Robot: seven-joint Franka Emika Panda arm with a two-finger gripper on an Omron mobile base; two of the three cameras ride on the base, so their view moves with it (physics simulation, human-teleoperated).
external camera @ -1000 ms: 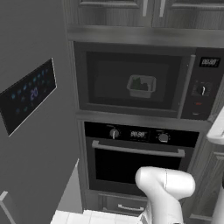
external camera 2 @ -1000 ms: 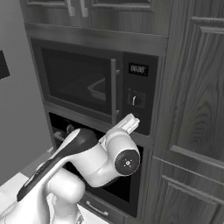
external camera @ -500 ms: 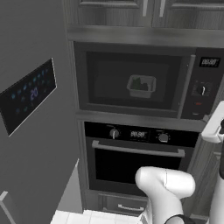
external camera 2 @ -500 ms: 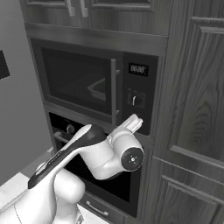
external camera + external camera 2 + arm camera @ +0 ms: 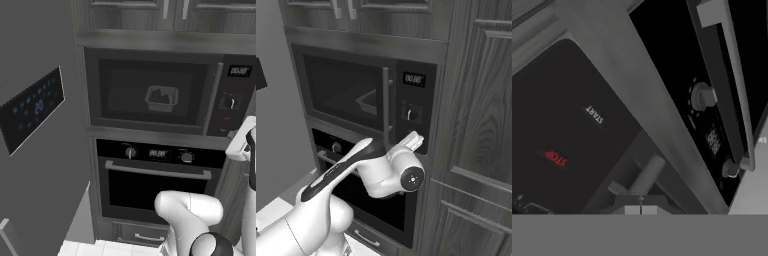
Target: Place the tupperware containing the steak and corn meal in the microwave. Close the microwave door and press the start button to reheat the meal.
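Observation:
The microwave (image 5: 150, 55) is built into the wall, and its door (image 5: 125, 95) is closed. Through the dark glass I see the tupperware (image 5: 161, 98) on the cavity floor, with a green lump of the meal inside. In the right base view the tub (image 5: 369, 102) shows dimly behind the vertical bar handle (image 5: 386, 107). The black side panel (image 5: 235, 92) carries a display and a knob. My gripper (image 5: 414, 139) is shut and empty, just in front of the panel's lower end. In the hand view the START label (image 5: 594, 114) and the red STOP label (image 5: 555, 157) lie ahead of the gripper (image 5: 641, 210).
An oven (image 5: 155, 185) with a long horizontal handle and knobs sits directly below the microwave. A tall grey fridge (image 5: 35, 110) with a touch panel stands to the left. Dark wooden cabinet doors (image 5: 481, 150) fill the wall to the right.
The arm has moved the hand forward toward the microwave's side panel, bringing it further into the left base view. The gripper stayed shut; the door stayed closed.

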